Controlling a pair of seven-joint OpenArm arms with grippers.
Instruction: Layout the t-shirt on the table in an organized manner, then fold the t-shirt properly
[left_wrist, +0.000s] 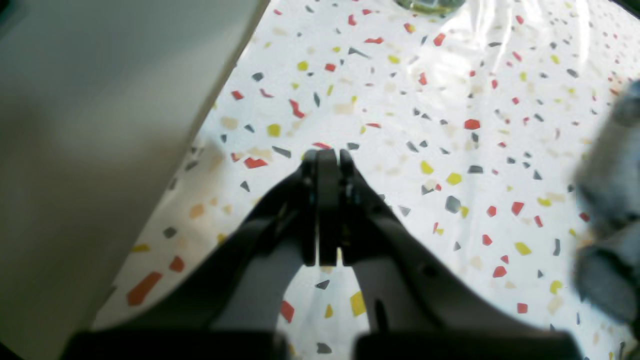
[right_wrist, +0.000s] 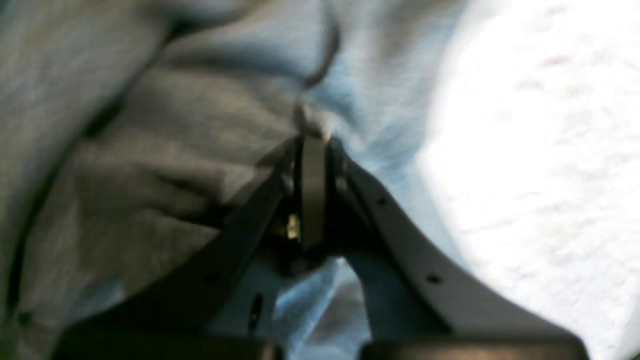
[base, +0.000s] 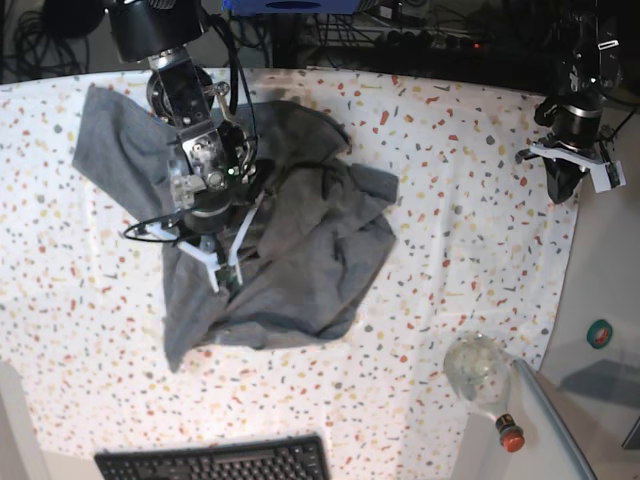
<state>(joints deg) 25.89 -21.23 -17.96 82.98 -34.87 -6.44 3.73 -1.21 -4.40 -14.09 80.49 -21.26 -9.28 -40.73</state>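
One t-shirt (base: 280, 240), two grippers, one glass bottle (base: 480, 372) and one keyboard (base: 215, 462) make up the count. Garment first: the grey t-shirt lies crumpled on the table (base: 460, 150), left of centre in the base view, bunched into ridges around its middle, with a flatter flap reaching toward the far left corner and a narrow tail trailing toward the near left.

The right gripper (right_wrist: 314, 135) is down on the shirt's middle, its fingers pressed together on a small pucker of grey cloth at the tips; the wrist view is blurred, but the fabric visibly gathers into the closed tips. The left gripper (left_wrist: 327, 155) hangs at the table's right edge, well apart from the shirt, with its fingers pressed flat against each other and nothing between them; only speckled cloth lies below it.

For room: the speckled cloth is bare to the right of the shirt, between it and the left gripper, and bare along the near left. The keyboard sits at the near edge, just beside the shirt's lower reach but not touching it. The bottle lies at the near right corner, across the cloth's curved edge. The shirt's far flap runs close to the far edge.
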